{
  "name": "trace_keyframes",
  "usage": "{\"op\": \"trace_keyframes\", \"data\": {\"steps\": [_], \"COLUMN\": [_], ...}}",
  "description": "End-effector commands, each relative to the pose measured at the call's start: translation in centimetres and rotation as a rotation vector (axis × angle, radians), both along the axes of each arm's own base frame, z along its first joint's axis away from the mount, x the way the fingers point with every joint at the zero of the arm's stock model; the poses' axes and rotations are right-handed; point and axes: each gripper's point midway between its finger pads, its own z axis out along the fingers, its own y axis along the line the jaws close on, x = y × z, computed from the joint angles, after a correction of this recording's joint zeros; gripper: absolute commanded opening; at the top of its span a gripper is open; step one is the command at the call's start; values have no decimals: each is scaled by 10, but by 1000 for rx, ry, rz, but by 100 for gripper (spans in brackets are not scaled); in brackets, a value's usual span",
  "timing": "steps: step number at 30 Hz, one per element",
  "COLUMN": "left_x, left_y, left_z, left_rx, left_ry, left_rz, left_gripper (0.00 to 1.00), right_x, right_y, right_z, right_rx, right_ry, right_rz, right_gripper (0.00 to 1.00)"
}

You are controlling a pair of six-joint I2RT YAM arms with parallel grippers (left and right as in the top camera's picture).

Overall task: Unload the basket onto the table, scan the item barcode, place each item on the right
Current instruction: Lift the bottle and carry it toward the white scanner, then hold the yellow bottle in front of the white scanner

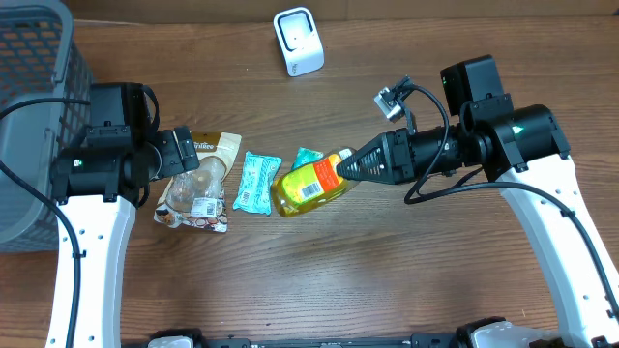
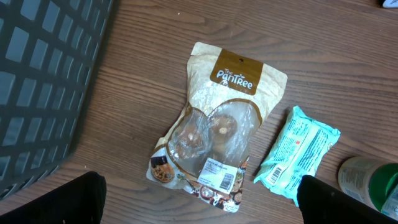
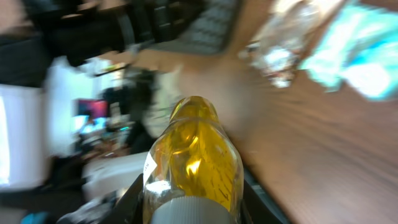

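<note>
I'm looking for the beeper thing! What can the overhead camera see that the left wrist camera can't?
Only overhead: the whole white scanner and the right gripper clamped on the yellow bottle. Only left wrist: the brand name on the snack bag, big enough to read. Both: the snack bag, the teal packet and the grey basket.

mock shop checkout, wooden table (image 1: 319, 261), barcode scanner (image 1: 298, 41), grey basket (image 1: 29, 116)

Left arm (image 1: 92, 242) and right arm (image 1: 571, 232) are white links with blocky black joints. Black cables (image 1: 422, 198) loop loose. Right gripper (image 1: 343, 166) tapers black, with a grey camera (image 1: 390, 99) above. A green light (image 1: 517, 126) dots its joint.
</note>
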Motion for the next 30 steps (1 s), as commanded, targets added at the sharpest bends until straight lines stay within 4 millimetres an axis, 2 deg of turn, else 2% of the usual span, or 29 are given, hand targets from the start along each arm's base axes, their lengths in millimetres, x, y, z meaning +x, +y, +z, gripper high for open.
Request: {"op": "trace_keyframes", "data": {"steps": [1,6,8,10,13,18,21,25,30], "left_x": [3,3,3,3,3,3,3,3,3], "left_y": [-3,-3,-3,-3,-3,-3,-3,-3,-3], "left_z": [4,4,4,4,4,4,4,4,4], "left_rx": [-6,-6,-6,-6,-6,-6,-6,-6,-6], "left_ry": [-11,-11,-11,-11,-11,-11,-11,-11,-11], "left_rz": [0,0,0,0,0,0,0,0,0], "left_gripper": [100,100,99,100,100,100,99,100,99], "right_x": [26,64,81,90,96,106,116,139,175], "right_y": [-21,-72,-96,-108,-109,-109,-109,-90,-57], "right_z": [-17,-52,-56,-55,-36,13,36,43,31], "right_rx": [-205,-564,-678,-703,-684,-694,-718,-730,-785], "right_ry": [-121,-225,-229,-177,-201,-264,-294,-377,-506], "right_rz": [-118,-325,-471,-615,-645,-641,-632,-567,-557], "right_gripper": [12,10,11,10,7,6,5,5,6]}}
